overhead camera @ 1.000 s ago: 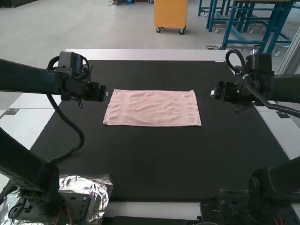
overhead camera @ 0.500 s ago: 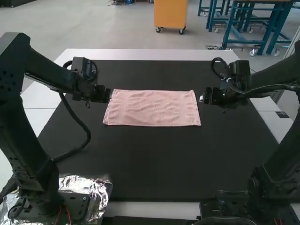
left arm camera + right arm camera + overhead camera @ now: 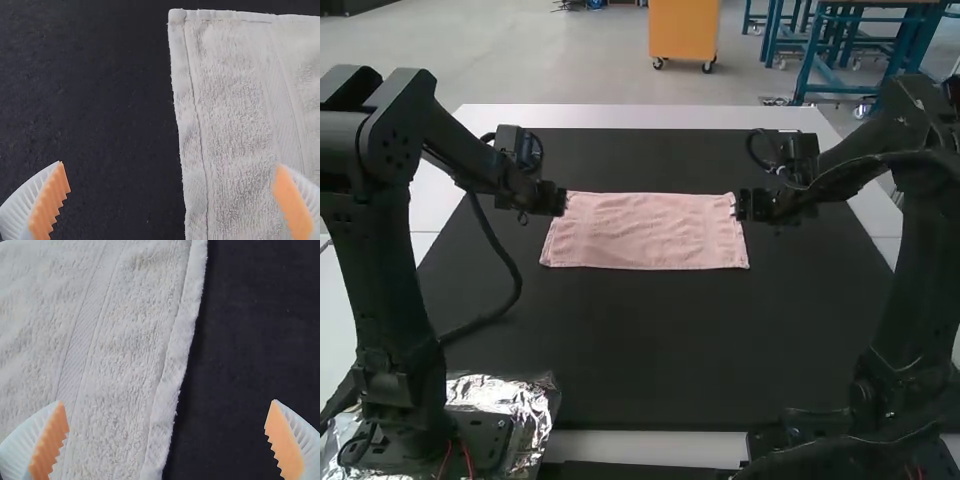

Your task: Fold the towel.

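Observation:
The pink towel (image 3: pixel 645 232) lies spread flat on the dark mat. My left gripper (image 3: pixel 563 200) is at its left edge, close to the far left corner, and my right gripper (image 3: pixel 736 205) is at the far end of its right edge. In the left wrist view the left gripper (image 3: pixel 172 192) is wide open, with the hemmed edge of the towel (image 3: pixel 240 125) running between its fingers. The right gripper (image 3: pixel 167 430), also wide open in its wrist view, has the opposite edge of the towel (image 3: pixel 120 350) between its fingers. Both hold nothing.
A black mat (image 3: pixel 650 350) covers most of the white table (image 3: pixel 640 116). Crumpled foil (image 3: pixel 500 392) lies by the left arm's base. A black cable (image 3: pixel 500 310) hangs from the left arm down over the mat.
Both grippers have moved inward, the left one rightward and the right one leftward, to the towel's two side edges. The towel has stayed in place.

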